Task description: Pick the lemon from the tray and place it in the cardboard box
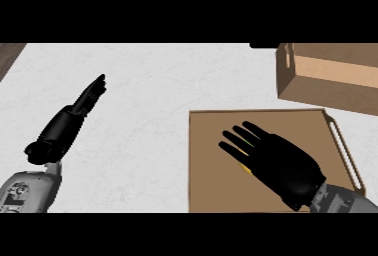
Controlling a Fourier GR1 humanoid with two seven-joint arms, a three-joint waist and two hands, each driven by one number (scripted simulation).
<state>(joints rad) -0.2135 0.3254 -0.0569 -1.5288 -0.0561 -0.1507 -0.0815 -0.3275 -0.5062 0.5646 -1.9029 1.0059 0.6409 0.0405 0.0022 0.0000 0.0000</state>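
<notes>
A brown tray lies on the white counter at the lower right. My right hand hovers over its middle, palm down with fingers straight, open. Only a thin yellow sliver of the lemon peeks out beneath the left edge of that hand; the rest is hidden. The cardboard box stands open at the top right, just beyond the tray's far edge. My left hand rests at the left, fingers straight and pointing away, holding nothing.
White marbled counter spreads between the left hand and the tray. A dark wooden strip shows at the top left corner. The tray has a slot handle along its right side.
</notes>
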